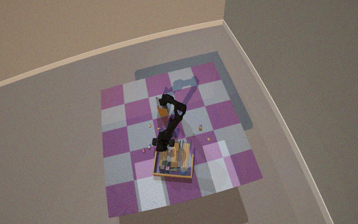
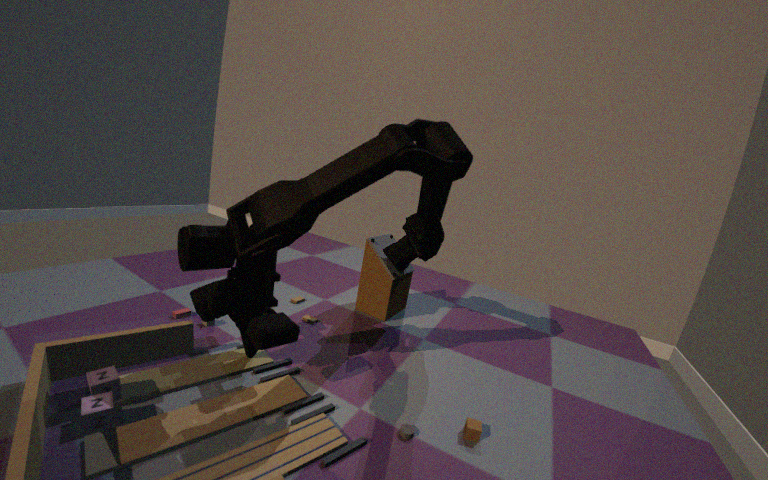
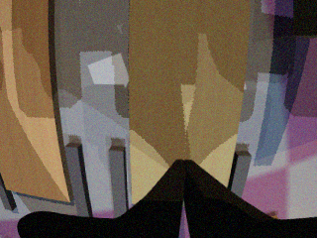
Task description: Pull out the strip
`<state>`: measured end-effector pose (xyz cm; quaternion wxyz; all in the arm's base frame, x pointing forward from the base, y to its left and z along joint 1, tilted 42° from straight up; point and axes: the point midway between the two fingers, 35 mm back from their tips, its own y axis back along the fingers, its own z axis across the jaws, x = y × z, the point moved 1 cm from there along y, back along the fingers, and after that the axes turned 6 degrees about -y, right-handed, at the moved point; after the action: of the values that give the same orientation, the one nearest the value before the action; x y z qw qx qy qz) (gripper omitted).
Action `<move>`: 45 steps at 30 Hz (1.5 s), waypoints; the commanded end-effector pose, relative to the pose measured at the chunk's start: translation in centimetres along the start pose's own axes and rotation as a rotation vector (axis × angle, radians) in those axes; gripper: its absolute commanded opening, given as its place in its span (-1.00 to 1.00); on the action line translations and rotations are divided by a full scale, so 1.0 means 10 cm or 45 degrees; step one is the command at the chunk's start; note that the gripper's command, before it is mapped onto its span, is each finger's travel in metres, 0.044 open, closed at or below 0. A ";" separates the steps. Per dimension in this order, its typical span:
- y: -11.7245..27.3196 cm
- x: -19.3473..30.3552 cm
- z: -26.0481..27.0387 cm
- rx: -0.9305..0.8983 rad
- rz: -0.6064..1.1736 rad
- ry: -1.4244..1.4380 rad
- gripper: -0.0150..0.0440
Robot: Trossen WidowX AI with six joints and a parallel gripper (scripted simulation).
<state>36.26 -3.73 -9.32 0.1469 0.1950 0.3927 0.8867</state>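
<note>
Two pink cubes marked with the same letter sat side by side at the far end of the tray, the labelled cube [image 2: 97, 403] and a second cube [image 2: 103, 375] just behind it, each lying on its own strip; which one the task meant could not be told. The strips [image 2: 209, 416] ran lengthwise along the tray [image 2: 22, 413], tan ones alternating with grey, their dark tabs sticking out past the tray's open near end.

The claw [image 2: 249, 350] was clenched on nothing, its fingertips pressed together and pointing down at the near end of a tan strip [image 3: 188, 66], with dark tabs standing on either side of it in the wrist view. It was well apart from both cubes. The arm [image 2: 339, 169] rose from an orange-sided pedestal [image 2: 376, 283], bent sharply at the elbow, then sloped long and low to the wrist, which turned the claw downward.

The surface [image 2: 594, 407] was a checkerboard of purple and pale grey squares, crossed by the arm's shadow. A small orange block [image 2: 472, 430] and a grey lump [image 2: 406, 432] lay near each other on it, and other small bits were scattered near the pedestal. Tan walls met a darker wall at the room's corners.
</note>
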 end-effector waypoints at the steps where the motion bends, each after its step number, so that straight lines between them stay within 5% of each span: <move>1: -0.02 0.00 0.01 -0.003 0.002 -0.001 -0.49; 45: -0.06 0.20 -0.03 -0.003 0.004 -0.003 -0.49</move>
<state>35.36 -3.39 -9.24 0.1536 0.1890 0.3933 0.8866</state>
